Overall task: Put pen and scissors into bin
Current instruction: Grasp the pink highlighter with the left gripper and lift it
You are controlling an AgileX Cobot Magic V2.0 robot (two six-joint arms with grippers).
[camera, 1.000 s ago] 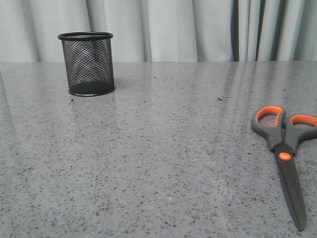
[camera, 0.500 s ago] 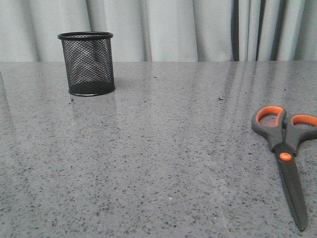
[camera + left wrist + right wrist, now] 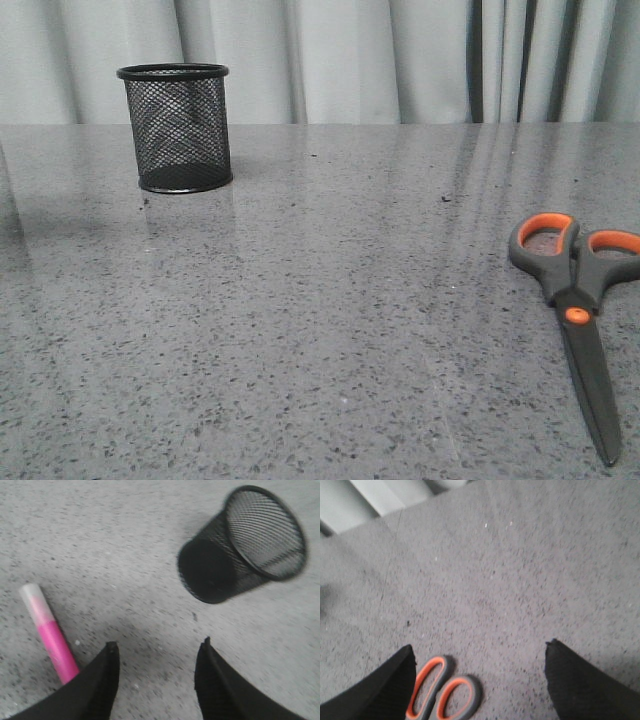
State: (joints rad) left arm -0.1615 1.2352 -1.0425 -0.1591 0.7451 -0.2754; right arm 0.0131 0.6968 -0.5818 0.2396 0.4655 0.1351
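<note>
Two items still outside bin as before: pen lying flat beside left gripper, scissors unmoved near right gripper; both grippers spread, empty; no pickup begun

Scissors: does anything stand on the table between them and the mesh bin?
Nothing visible does. In the front view, the scissors lie flat at the right and the bin stands upright at the far left; only bare table lies between them.
</note>
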